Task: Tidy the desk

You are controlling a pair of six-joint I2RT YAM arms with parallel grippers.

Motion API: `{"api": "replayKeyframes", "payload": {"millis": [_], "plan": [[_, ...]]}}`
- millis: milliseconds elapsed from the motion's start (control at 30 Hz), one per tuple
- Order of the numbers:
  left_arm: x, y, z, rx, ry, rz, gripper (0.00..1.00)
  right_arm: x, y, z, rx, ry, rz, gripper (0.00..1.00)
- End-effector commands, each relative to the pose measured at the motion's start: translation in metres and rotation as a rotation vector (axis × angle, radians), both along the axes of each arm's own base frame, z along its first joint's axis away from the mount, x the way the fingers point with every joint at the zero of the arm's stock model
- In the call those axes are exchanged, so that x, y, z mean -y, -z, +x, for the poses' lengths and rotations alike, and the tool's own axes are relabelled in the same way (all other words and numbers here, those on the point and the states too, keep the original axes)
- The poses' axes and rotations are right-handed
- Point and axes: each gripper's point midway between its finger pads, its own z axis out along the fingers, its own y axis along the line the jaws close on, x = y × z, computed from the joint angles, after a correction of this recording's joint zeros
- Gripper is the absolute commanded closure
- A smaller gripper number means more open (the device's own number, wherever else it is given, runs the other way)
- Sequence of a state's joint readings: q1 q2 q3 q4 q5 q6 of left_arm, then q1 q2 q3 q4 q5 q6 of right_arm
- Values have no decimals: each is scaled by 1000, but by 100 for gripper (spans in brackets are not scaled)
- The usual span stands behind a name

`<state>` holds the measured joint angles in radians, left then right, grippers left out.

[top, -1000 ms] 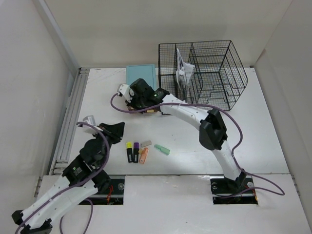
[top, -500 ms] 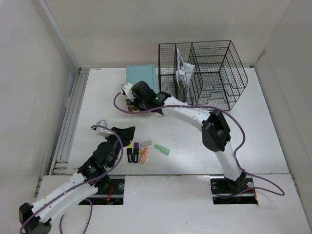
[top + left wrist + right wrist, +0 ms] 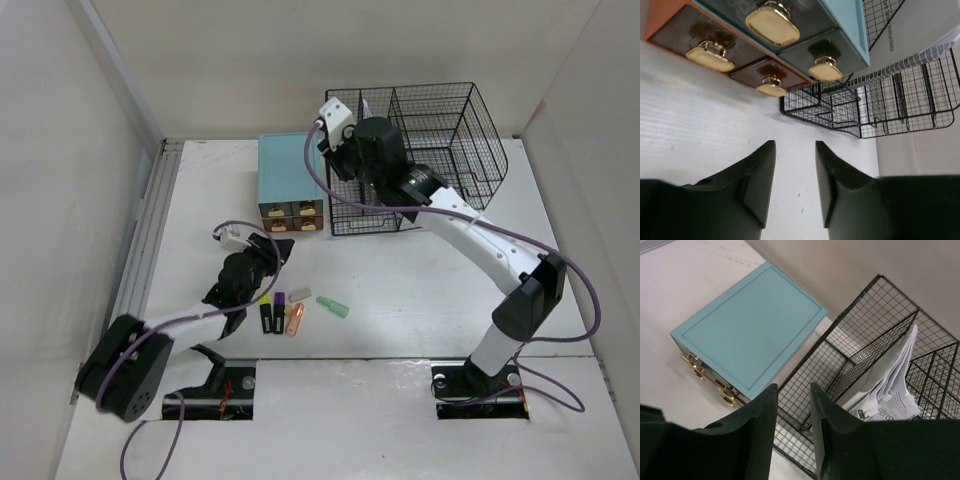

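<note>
The white desk (image 3: 400,290) carries a teal-topped drawer box (image 3: 288,170) and a black wire mesh rack (image 3: 440,150). My left gripper (image 3: 272,250) is low over the desk, open and empty, pointing at the box's drawer fronts with gold knobs (image 3: 772,25); its jaws (image 3: 795,145) frame bare desk. My right gripper (image 3: 372,150) is raised over the rack's left compartment, open and empty (image 3: 794,387). Below it are the teal box top (image 3: 750,332) and the rack (image 3: 865,340).
Yellow (image 3: 265,312), purple (image 3: 279,310) and orange (image 3: 294,318) highlighters, a grey piece (image 3: 300,295) and a green one (image 3: 333,306) lie right of my left arm. Papers (image 3: 895,385) stand in the rack. A grey rail (image 3: 140,250) runs along the desk's left edge.
My right gripper left the front of the drawer box and rose up and right to over the rack. My left gripper moved forward and right toward the box.
</note>
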<state>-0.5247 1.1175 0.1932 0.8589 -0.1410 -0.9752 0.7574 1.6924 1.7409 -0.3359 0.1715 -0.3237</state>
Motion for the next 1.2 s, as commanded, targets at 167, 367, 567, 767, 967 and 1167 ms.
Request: {"api": "replayKeyframes", "payload": {"millis": [167, 367, 567, 767, 967, 1167], "plan": [[45, -66, 46, 180, 144, -243, 52, 9, 15, -9, -79, -81, 81, 61], [57, -59, 64, 159, 142, -257, 51, 16, 19, -5, -105, -99, 108, 61], [60, -52, 85, 119, 103, -237, 51, 23, 18, -7, -127, -115, 137, 61], [66, -40, 96, 73, 99, -216, 49, 32, 15, -6, -143, -115, 162, 61], [59, -28, 81, 13, 80, -211, 47, 39, 11, -7, -151, -113, 187, 61], [46, -23, 83, 4, 11, -173, 47, 34, 8, -9, -150, -143, 197, 60]]}}
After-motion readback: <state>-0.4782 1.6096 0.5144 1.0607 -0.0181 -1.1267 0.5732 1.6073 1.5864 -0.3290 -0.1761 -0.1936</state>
